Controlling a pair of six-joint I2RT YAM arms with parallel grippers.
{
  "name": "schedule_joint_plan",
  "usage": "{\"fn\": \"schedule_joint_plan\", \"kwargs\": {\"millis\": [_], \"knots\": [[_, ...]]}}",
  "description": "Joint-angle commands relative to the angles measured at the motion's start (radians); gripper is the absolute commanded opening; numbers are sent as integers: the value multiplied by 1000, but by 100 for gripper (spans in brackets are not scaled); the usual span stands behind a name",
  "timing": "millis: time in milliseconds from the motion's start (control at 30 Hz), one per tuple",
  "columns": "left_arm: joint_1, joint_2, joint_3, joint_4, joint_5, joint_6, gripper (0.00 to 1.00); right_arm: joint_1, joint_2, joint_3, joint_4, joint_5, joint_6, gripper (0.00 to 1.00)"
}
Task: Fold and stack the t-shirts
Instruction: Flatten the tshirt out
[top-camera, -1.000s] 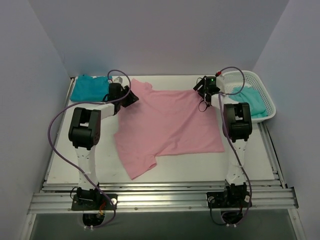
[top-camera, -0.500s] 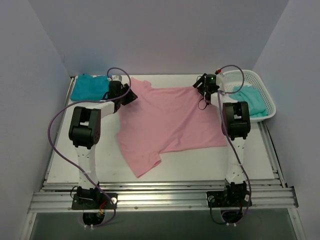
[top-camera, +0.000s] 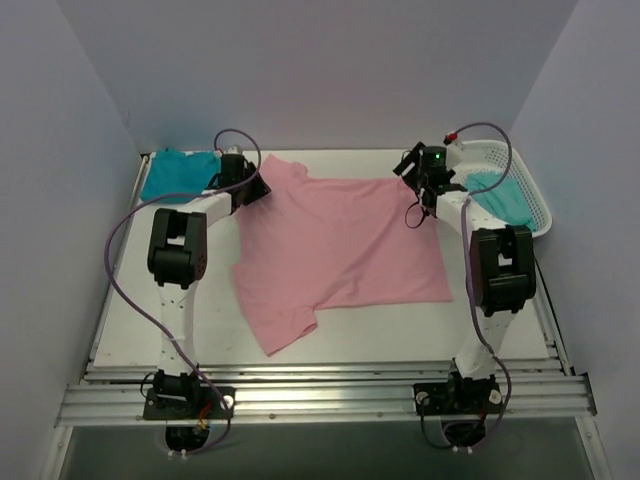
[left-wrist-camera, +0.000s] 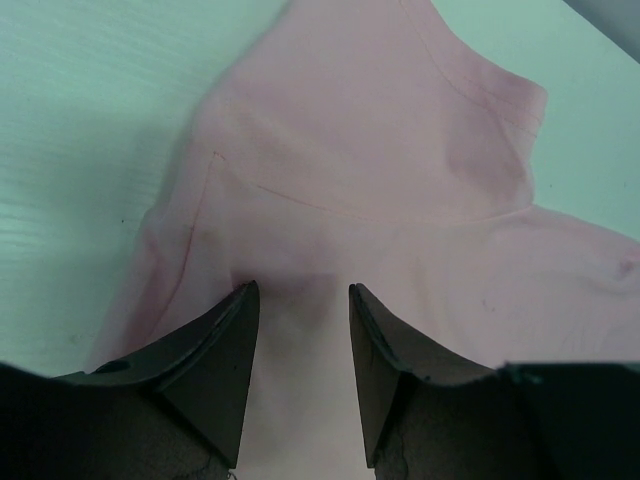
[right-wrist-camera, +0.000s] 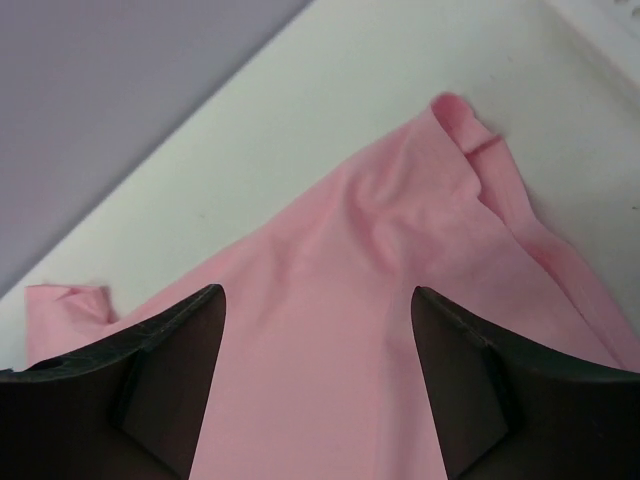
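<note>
The light pink t-shirt (top-camera: 340, 250) lies spread flat across the middle of the table, one sleeve pointing to the near left. My left gripper (top-camera: 256, 190) is low over its far left shoulder. In the left wrist view its jaws (left-wrist-camera: 300, 292) stand apart, with pink cloth (left-wrist-camera: 380, 130) lying flat under the gap. My right gripper (top-camera: 413, 173) is over the far right hem corner. Its jaws (right-wrist-camera: 317, 292) stand wide open above the pink cloth (right-wrist-camera: 400, 230). The deep teal t-shirt (top-camera: 176, 172) lies folded at the far left corner. The paler mint-teal t-shirt (top-camera: 503, 195) sits in the basket.
A white mesh basket (top-camera: 528, 180) stands at the far right corner, just right of my right arm. The back wall runs close behind both grippers. Side walls close in the table on the left and right.
The pink shirt slid a little toward the back and then settled. Both arms reached farther back, and the right arm's elbow swung out to the right.
</note>
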Motion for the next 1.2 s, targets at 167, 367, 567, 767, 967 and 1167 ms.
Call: {"fn": "schedule_joint_plan", "kwargs": {"millis": [167, 367, 567, 767, 967, 1167], "knots": [[12, 108, 178, -111, -34, -15, 50, 46, -227, -24, -1, 67, -65, 75], [31, 136, 245, -129, -25, -20, 50, 61, -255, -45, -17, 92, -81, 76], [35, -23, 150, -24, -3, -6, 50, 110, -324, -105, -61, 193, -106, 76], [29, -420, -77, 26, -42, 29, 55, 198, -525, -211, -121, 311, -112, 77], [-6, -839, -395, -60, -101, 37, 59, 253, -712, -323, -239, 374, -51, 77], [-182, -1241, -816, -141, -291, -61, 59, 319, -850, -464, -434, 446, 131, 77]]}}
